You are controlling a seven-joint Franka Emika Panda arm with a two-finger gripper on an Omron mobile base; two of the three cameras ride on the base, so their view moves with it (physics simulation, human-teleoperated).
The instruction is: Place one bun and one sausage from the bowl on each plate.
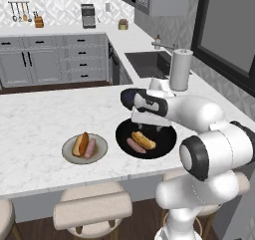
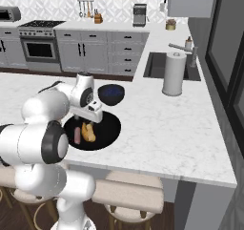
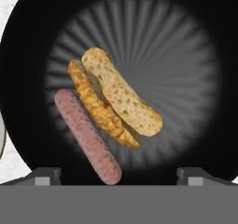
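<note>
Your gripper (image 3: 119, 175) hangs directly above the black plate (image 3: 195, 42), looking straight down at it. Its two dark fingertips (image 3: 45, 175) sit far apart at the bottom of the hand view, so the jaws are spread wide and hold nothing.

On the black plate lie one bun (image 3: 114, 97) and one sausage (image 3: 87, 135), side by side and just touching or nearly so. Both run on the same slant in the hand view — from upper left down to lower right. That slant is what any further grasp would turn on. The jaws open along a line running left to right across the view, so neither piece lies square to them. You would likely need to roll the wrist until the closing line crosses the short width of whichever piece you choose.

The sausage lies nearer the fingertips, its lower end between them and closer to the left one. The bun sits further in, toward the plate's middle.

In the left base view, the grey-rimmed plate (image 1: 100, 157) to the left of the black plate already carries a bun and a sausage (image 1: 90, 148). I judge this pair is already on the other plate — the task is all but done.
</note>
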